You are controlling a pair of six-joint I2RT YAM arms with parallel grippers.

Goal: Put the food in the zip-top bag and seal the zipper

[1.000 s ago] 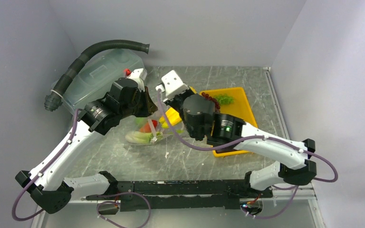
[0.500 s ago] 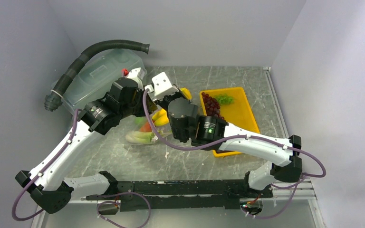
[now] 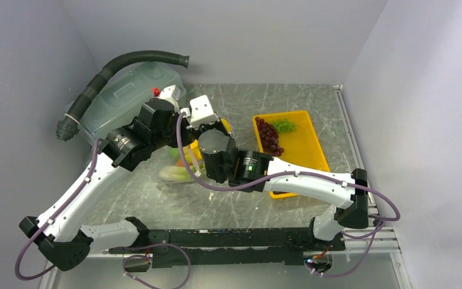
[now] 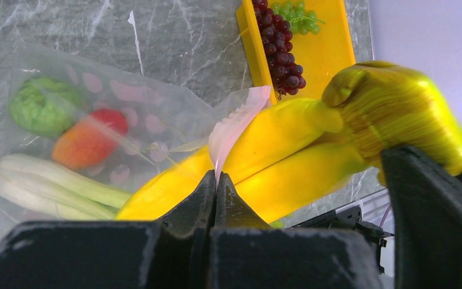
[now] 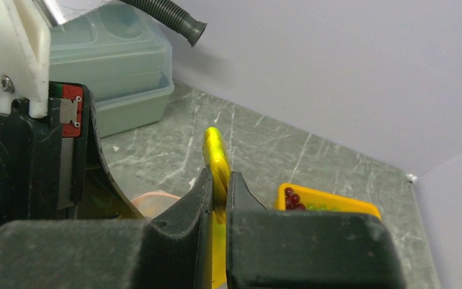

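While the left claw [image 4: 216, 177] pinches tight on the pink zipper [image 4: 237, 123] of the zip-top bag [image 4: 174, 105], the right claw [image 5: 219, 180] clamps the bananas [image 4: 277, 150] by their stem end. Their long axis slants from that claw down past the left claw, tips pointing at the bag mouth. Beyond the left claw, inside the bag on the table [image 4: 174, 36], lie celery [image 4: 54, 189], pepper [image 4: 87, 138] and a round green vegetable [image 4: 45, 105].

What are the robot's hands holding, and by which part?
Left fingers pinch the pale pinkish zipper strip of the clear plastic bag; right fingers clamp the yellow toy bananas near their stem end.
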